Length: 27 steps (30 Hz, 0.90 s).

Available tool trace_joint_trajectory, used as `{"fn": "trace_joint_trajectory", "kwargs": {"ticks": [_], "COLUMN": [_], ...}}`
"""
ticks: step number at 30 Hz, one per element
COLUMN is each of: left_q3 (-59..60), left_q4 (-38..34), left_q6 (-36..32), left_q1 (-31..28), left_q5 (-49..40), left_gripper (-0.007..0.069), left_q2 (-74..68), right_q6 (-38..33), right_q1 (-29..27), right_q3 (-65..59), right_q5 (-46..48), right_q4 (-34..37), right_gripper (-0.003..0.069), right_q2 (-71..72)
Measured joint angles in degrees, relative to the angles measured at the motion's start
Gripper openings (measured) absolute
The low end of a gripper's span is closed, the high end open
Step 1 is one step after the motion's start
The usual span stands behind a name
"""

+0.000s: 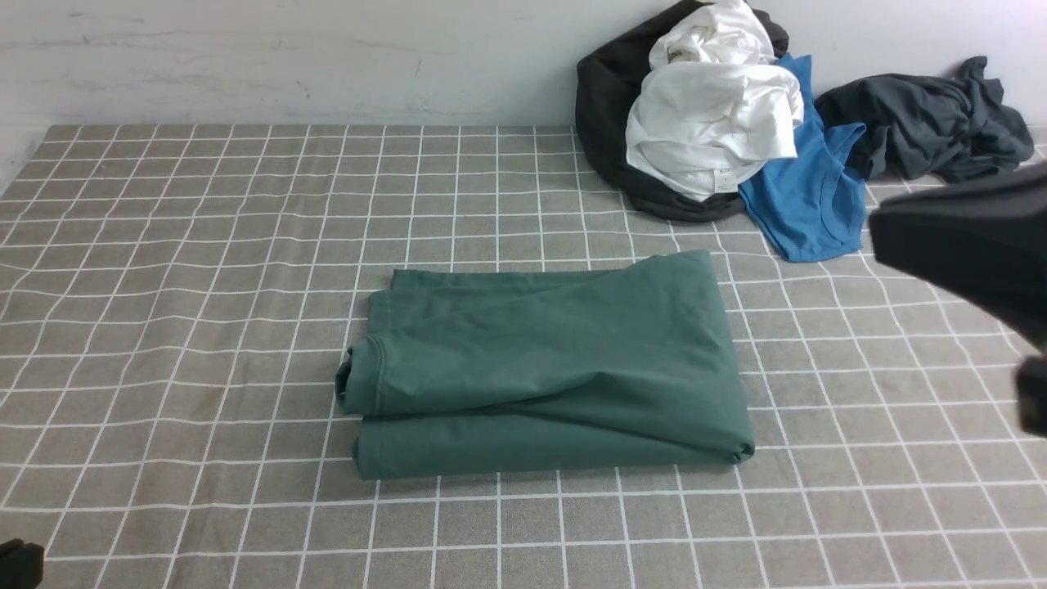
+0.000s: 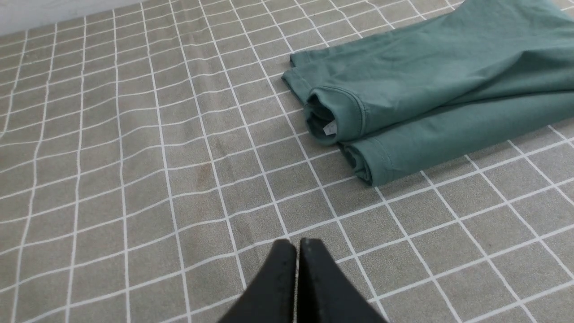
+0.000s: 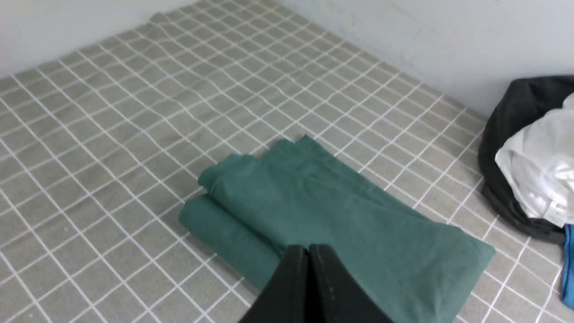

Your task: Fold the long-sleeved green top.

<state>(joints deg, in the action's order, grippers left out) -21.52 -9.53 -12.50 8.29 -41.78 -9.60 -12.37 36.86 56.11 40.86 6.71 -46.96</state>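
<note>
The green long-sleeved top (image 1: pixel 548 360) lies folded into a compact rectangle in the middle of the checked tablecloth (image 1: pixel 204 270). Its neck opening faces left, with a white label (image 2: pixel 330 129) showing inside. My left gripper (image 2: pixel 297 244) is shut with nothing in it. It hovers over bare cloth, apart from the top's (image 2: pixel 430 89) near left corner. Only a black bit of it (image 1: pixel 18 563) shows at the front left edge. My right gripper (image 3: pixel 308 248) is shut and empty, raised well above the top (image 3: pixel 341 215). The right arm (image 1: pixel 973 245) is a dark blur at the right edge.
A pile of clothes sits at the back right against the wall: a black garment (image 1: pixel 605 106), a white one (image 1: pixel 712 114), a bright blue shirt (image 1: pixel 810 196) and a dark grey garment (image 1: pixel 932 123). The tablecloth ripples slightly on the left.
</note>
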Motion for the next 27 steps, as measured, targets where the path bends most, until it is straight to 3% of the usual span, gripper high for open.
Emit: {"fn": "trace_joint_trajectory", "kwargs": {"ticks": [5,17,25,27], "left_q3": [0.0,0.0,0.0,0.0], "left_q4": [0.0,-0.2,-0.2,-0.2], "left_q6": [0.0,0.0,0.0,0.0], "left_q1": [0.0,0.0,0.0,0.0], "left_q5": [0.0,0.0,0.0,0.0], "left_gripper": [-0.0007,-0.0007,-0.0007,-0.0007], "left_q2": [0.0,0.0,0.0,0.0], "right_q6": [0.0,0.0,-0.4,-0.3], "right_q1": [0.0,0.0,-0.2,-2.3], "right_q3": [-7.1,-8.9,-20.4,-28.8], "right_q5": [-3.3,-3.6,-21.7,-31.7], "right_q4": [0.9,5.1,9.1,9.3], "right_gripper": [-0.0015,-0.0015,-0.0015,-0.0015], "right_q2": [5.0,5.9,7.5,11.3]}}
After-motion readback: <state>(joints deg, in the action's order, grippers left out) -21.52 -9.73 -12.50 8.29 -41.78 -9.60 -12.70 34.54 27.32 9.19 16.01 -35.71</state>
